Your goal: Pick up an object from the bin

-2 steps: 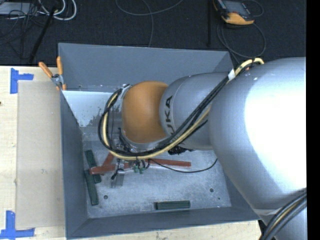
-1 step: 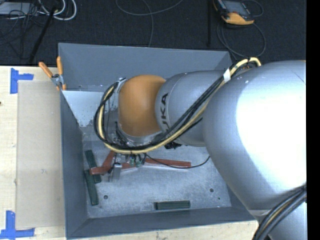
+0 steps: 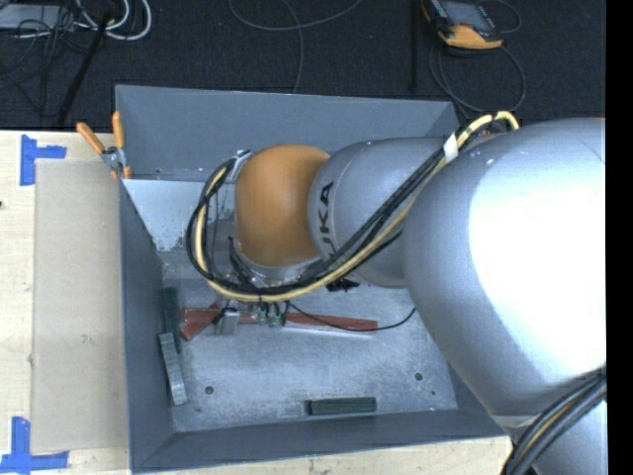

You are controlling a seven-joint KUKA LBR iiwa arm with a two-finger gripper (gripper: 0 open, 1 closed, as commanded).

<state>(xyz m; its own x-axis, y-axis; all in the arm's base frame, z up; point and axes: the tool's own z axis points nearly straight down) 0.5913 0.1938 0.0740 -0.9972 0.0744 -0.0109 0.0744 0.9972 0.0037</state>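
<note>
Dark carpet with loose cables behind the bin. None of it matters to the pick.

Camera view: the arm reaches in from the right, wrist pointing steeply down. Its orange cover blocks our sight of the bin's middle. The gripper sits just under the cover, low in the bin, at the left half of a long red strip. The strip lies flat on the bin bottom, running left to right.

We can't tell how far the gripper is open, whether it touches the strip, or whether it has hold of anything. The wrist hardware is in the way.

From the strip:
- dark bar just past its left end
- grey bar below that end, along the left wall, likely settled against it
- green bar well below its right half, flat, near the front wall

Our read is that the strip is the likely target, as it's the only thing right at the gripper. It is thin and flat on metal, so a straight-down approach across its narrow width makes sense and would explain the vertical wrist. The risk is that the strip skids or only an edge gets pinched. The pick is not yet done, since the strip looks flat on the bottom.
</note>
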